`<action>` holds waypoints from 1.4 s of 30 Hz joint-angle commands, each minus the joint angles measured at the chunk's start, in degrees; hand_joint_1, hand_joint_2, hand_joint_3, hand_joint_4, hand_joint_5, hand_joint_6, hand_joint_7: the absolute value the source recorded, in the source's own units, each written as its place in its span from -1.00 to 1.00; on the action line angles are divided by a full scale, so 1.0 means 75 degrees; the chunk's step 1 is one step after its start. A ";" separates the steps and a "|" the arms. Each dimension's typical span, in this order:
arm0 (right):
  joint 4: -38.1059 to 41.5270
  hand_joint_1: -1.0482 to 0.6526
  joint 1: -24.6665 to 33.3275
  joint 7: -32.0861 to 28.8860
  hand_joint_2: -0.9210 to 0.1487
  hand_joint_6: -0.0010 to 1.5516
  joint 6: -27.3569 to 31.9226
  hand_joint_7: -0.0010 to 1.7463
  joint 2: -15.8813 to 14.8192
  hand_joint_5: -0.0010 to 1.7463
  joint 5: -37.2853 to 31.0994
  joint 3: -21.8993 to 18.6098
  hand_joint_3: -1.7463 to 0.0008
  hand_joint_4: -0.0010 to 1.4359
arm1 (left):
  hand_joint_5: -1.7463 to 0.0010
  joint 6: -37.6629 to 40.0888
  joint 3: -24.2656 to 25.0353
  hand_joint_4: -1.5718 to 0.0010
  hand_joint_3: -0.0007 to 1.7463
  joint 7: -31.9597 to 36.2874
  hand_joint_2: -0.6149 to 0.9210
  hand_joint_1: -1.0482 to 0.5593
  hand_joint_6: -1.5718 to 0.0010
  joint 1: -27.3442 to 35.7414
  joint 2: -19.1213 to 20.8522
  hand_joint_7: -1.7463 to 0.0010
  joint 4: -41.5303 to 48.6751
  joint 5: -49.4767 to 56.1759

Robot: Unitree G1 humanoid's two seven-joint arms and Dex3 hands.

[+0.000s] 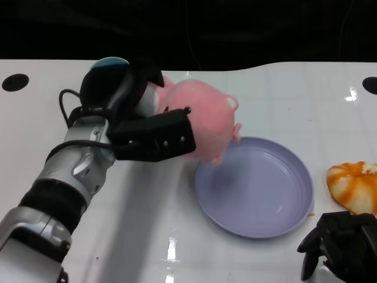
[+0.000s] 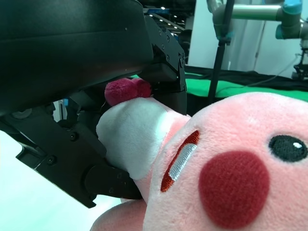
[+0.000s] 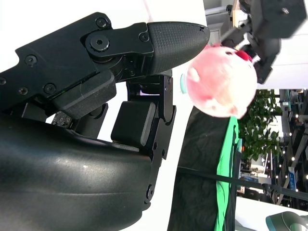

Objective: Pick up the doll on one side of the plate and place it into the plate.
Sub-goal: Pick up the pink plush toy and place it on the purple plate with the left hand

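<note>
My left hand [image 1: 152, 137] grips a pink plush doll [image 1: 203, 121] and holds it in the air, just over the left rim of the lilac plate [image 1: 294, 203]. In the left wrist view the doll [image 2: 231, 168] fills the picture, with a red cheek and a black eye, pressed against my left hand [image 2: 130, 110]. The right wrist view catches the doll [image 3: 221, 81] hanging in my left hand [image 3: 267, 24] beyond my right hand [image 3: 139, 96]. In the head view my right hand [image 1: 340, 244] rests low at the table's front right, holding nothing, fingers curled downward.
An orange and white plush toy [image 1: 355, 186] lies on the white table [image 1: 147, 236] right of the plate, close to my right hand. Black round holes [image 1: 15, 82] mark the table's far corners. Beyond the far edge all is dark.
</note>
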 commanded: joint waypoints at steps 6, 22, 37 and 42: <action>-0.0047 -0.93 0.0026 0.0051 -0.78 0.75 0.0069 -0.27 -0.0026 0.29 0.0132 0.0008 0.54 0.80 | -1.00 0.0020 0.0011 -0.10 -0.06 -0.0358 0.60 0.04 0.23 -0.0248 -0.0348 -0.98 -0.0348 -0.0117; -0.0103 -0.94 0.0090 0.0094 -0.76 0.77 -0.0162 -0.30 -0.0029 0.28 0.0058 0.0065 0.53 0.82 | -1.00 0.0042 -0.0177 -0.13 -0.17 -0.0448 0.78 0.03 0.25 -0.1066 -0.1646 -0.86 0.1013 -0.0228; -0.0156 -0.94 0.0140 -0.0015 -0.89 0.75 -0.0232 -0.28 -0.0032 0.29 -0.0037 0.0175 0.67 0.81 | -1.00 -0.0476 -0.0299 -0.12 -0.22 -0.0545 0.74 0.04 0.20 -0.1132 -0.2115 -1.00 0.1816 -0.0430; -0.0169 -0.95 0.0148 -0.0095 -0.91 0.77 -0.0248 -0.30 -0.0034 0.29 -0.0109 0.0188 0.69 0.81 | -1.00 -0.0586 -0.0279 -0.11 -0.21 -0.0559 0.70 0.05 0.19 -0.1176 -0.2283 -1.00 0.2147 -0.0443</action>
